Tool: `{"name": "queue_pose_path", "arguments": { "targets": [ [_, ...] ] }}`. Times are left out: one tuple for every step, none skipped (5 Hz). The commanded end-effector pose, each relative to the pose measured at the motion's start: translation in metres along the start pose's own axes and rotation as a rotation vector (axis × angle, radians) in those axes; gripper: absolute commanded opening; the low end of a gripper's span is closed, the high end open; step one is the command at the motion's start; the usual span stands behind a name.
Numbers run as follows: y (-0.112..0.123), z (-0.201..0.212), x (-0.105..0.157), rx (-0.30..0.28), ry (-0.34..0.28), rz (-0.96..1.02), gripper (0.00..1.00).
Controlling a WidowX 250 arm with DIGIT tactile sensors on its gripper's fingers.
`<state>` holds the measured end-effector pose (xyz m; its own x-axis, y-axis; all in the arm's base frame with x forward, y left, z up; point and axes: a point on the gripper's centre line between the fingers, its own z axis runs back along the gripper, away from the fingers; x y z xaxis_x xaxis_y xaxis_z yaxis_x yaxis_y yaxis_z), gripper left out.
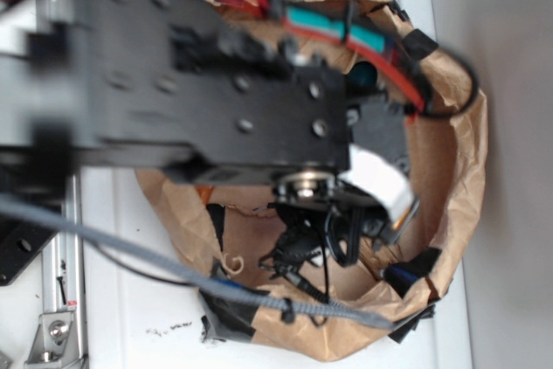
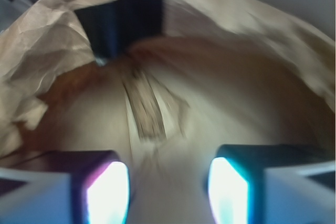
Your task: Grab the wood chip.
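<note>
The gripper (image 2: 168, 182) hangs spread inside the crumpled brown paper bag (image 2: 42, 51), aimed (blurrily) at the rough oblong brownish wood chip (image 2: 147, 111), ready to straddle it

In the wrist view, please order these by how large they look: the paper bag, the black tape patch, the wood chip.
1. Paper bag, fills the frame.
2. Black tape patch.
3. Wood chip, though motion blur makes its edges uncertain.

one wood chip (image 2: 145, 109), one paper bag (image 2: 47, 40), one pincer (image 2: 169, 190)
</note>
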<state>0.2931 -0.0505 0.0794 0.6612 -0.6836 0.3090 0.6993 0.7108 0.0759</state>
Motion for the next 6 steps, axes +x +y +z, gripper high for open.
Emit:
{"name": "queue_pose_path", "arguments": {
  "targets": [
    [-0.032,-0.037,0.035,-0.027,0.001,-0.169,1.0],
    [-0.037,-0.048,0.041,-0.041,-0.005,-0.195,1.0],
    [-0.041,-0.058,0.044,-0.062,-0.009,-0.194,1.0],
    [-0.046,-0.067,0.039,-0.078,0.015,-0.184,0.0],
    [-0.051,-0.068,0.036,-0.081,0.018,-0.174,0.0],
    [-0.053,-0.068,0.034,-0.08,0.018,-0.168,0.0]
  ]
}}
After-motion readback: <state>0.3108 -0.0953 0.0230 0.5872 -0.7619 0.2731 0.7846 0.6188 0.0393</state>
